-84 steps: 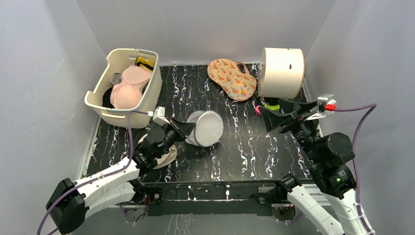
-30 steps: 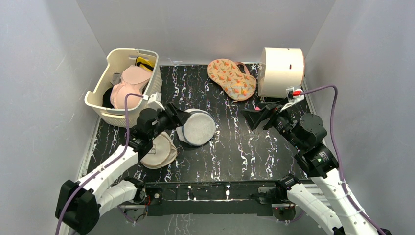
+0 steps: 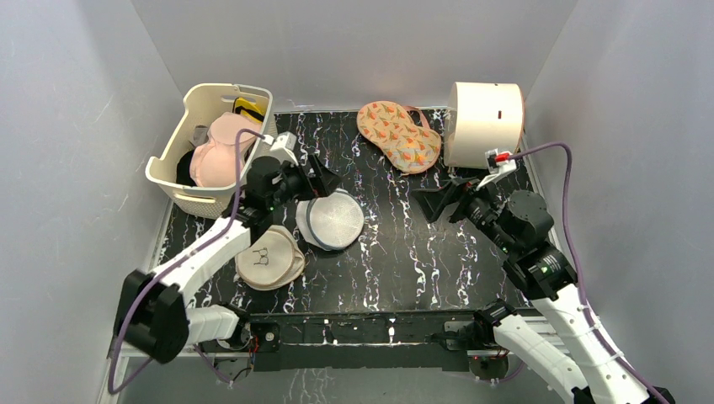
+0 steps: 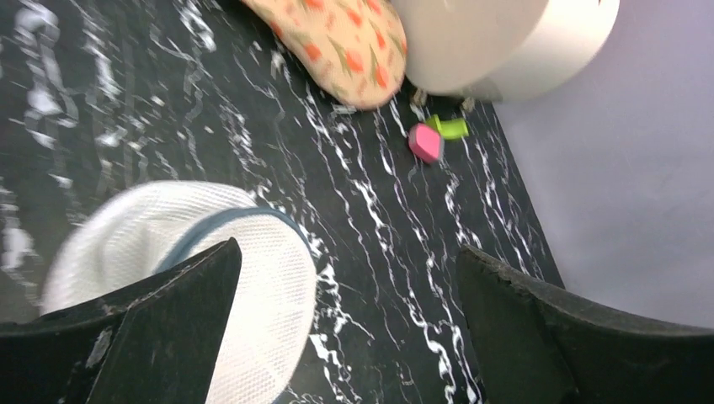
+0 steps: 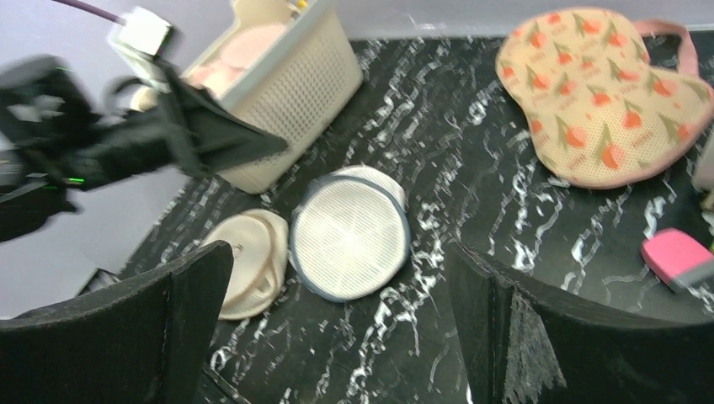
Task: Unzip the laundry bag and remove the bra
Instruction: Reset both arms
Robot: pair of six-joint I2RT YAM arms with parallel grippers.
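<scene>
The laundry bag (image 3: 330, 220), a round white mesh pouch with a dark grey zipper rim, lies flat on the black marbled table (image 3: 404, 261); it also shows in the wrist views (image 4: 210, 261) (image 5: 349, 231). My left gripper (image 3: 318, 183) (image 4: 345, 252) hovers open just behind it, with nothing between its fingers. My right gripper (image 3: 431, 202) (image 5: 338, 248) stands open to the right of the bag, apart from it. The bra (image 3: 221, 151) (image 5: 253, 46), with pinkish-beige cups, lies in the cream basket (image 3: 189, 198).
A beige round pouch (image 3: 269, 258) with a small bra drawing lies left of the bag, close to it. A floral padded piece (image 3: 398, 135) and a white cylinder (image 3: 484, 124) sit at the back right. Small pink (image 4: 426, 142) and green (image 4: 450, 128) objects lie near the cylinder.
</scene>
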